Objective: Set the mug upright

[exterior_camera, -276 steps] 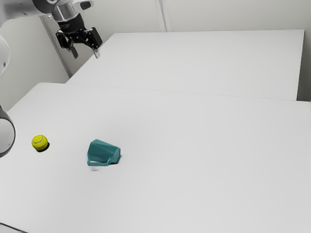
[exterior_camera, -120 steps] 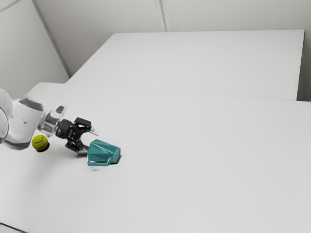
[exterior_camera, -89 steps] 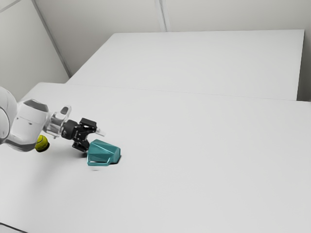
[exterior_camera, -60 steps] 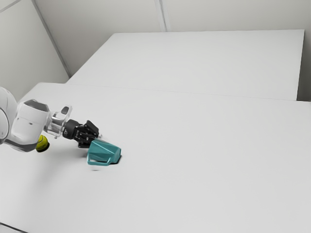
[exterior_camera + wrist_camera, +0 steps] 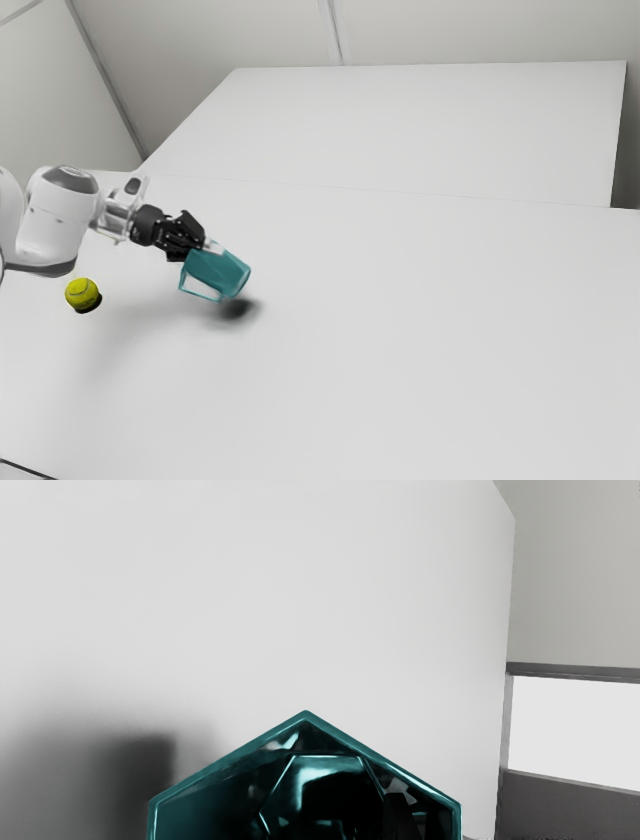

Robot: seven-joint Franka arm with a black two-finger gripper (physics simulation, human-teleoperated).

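Exterior view: the hand (image 5: 207, 249) is gripping the mug (image 5: 222, 271) near its rim, fingers closed on it. The mug is hanging tilted above the tabletop (image 5: 420, 330), its handle (image 5: 200, 290) pointing downward, its shadow (image 5: 237, 309) falling below. Wrist view: the mouth is facing the camera. A yellow ball (image 5: 82, 293) is resting toward the exterior view's left.
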